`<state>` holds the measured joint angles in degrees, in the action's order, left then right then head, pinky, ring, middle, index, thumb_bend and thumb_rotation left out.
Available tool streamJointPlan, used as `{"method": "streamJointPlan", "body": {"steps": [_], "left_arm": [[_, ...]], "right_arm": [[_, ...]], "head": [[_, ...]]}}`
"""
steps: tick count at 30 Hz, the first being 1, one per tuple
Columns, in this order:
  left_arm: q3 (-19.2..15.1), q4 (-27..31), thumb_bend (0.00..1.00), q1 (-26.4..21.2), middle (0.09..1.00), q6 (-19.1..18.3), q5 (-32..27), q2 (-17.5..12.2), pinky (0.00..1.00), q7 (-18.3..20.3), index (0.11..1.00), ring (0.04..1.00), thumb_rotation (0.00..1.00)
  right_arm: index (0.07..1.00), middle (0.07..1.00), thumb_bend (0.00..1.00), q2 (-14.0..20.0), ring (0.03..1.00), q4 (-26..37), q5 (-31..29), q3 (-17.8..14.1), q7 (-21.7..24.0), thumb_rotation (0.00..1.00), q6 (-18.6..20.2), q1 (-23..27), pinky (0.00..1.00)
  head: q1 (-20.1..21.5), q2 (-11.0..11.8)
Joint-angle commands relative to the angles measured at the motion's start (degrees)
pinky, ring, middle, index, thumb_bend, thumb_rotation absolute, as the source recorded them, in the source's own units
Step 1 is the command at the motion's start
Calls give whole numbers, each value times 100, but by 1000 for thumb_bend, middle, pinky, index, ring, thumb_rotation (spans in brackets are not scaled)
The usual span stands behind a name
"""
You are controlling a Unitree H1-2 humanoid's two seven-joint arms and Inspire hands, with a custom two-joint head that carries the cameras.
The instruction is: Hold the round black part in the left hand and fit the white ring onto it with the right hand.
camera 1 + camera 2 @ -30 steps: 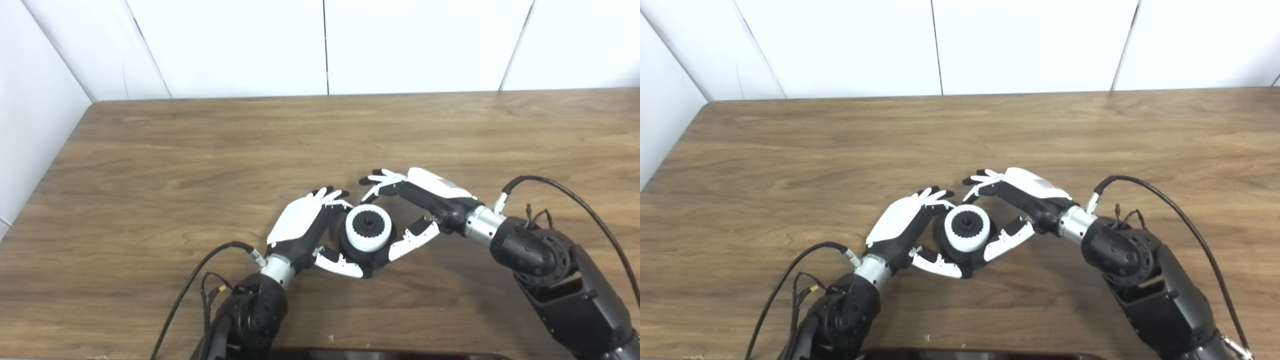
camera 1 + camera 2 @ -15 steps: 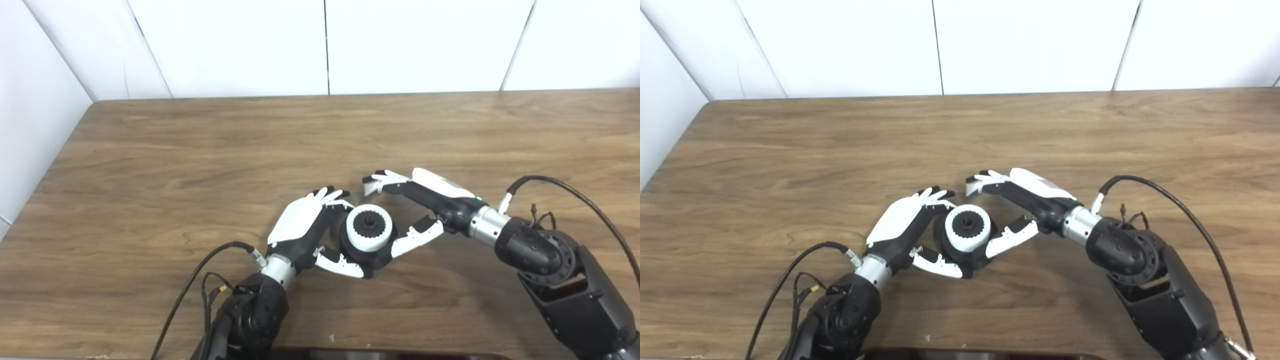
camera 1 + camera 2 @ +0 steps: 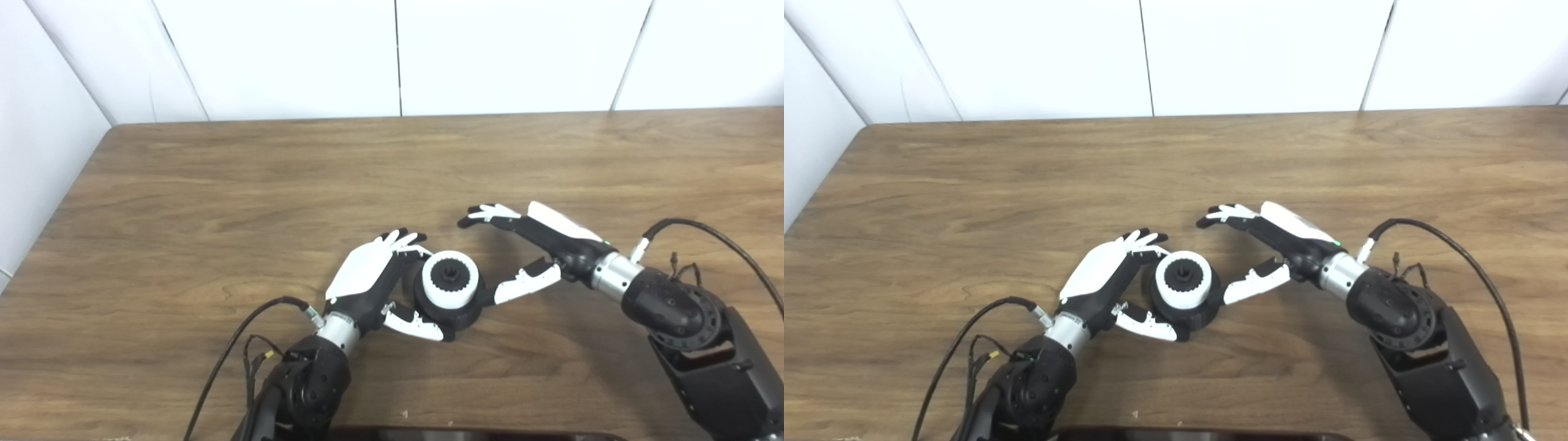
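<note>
- The brown wooden table point(image 3: 184, 202) carries everything; the parts sit between my two hands.
- My right hand point(image 3: 539, 251) is empty, its fingers point(image 3: 490, 212) spread apart, just to the right of the parts with its thumb tip still at the black part's side.
- My left hand point(image 3: 373, 285) has fingers and thumb curled around the round black plastic part point(image 3: 456, 313), gripping its side.
- The toothed white plastic ring point(image 3: 451, 280) sits on top of that part.
- I judge both are light, stiff and smooth; the rim is the best place to hold.

Wooden table point(image 3: 245, 184); round black part point(image 3: 456, 311) with white ring point(image 3: 450, 288) resting on it
</note>
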<state>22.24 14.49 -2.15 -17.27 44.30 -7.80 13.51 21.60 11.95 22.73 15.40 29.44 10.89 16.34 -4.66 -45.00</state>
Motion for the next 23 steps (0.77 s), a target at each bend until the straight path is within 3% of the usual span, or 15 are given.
{"method": "streamJointPlan", "body": {"steps": [1,17,20,23], "left_arm": [[-69,97,888,96,935,-80,30,-168,1000,93,661,1000,244],[-410,505,1000,67,933,-277,-219,-461,1000,703,882,998,285],[-629,570,1000,87,948,-259,-532,-524,991,811,917,999,302],[-981,518,1000,134,977,-102,-1261,-570,978,835,955,1000,358]], "right_arm": [[849,949,1000,-38,994,205,-96,-153,-180,493,36,122,941],[855,939,1000,-90,992,100,-282,-566,-562,515,124,-177,930],[854,933,1000,-130,985,96,-265,-642,-674,517,134,-239,928],[851,928,1000,-184,978,94,-309,-712,-809,530,119,-315,927]], "head": [[-2,-2],[29,26],[46,36],[42,39]]}}
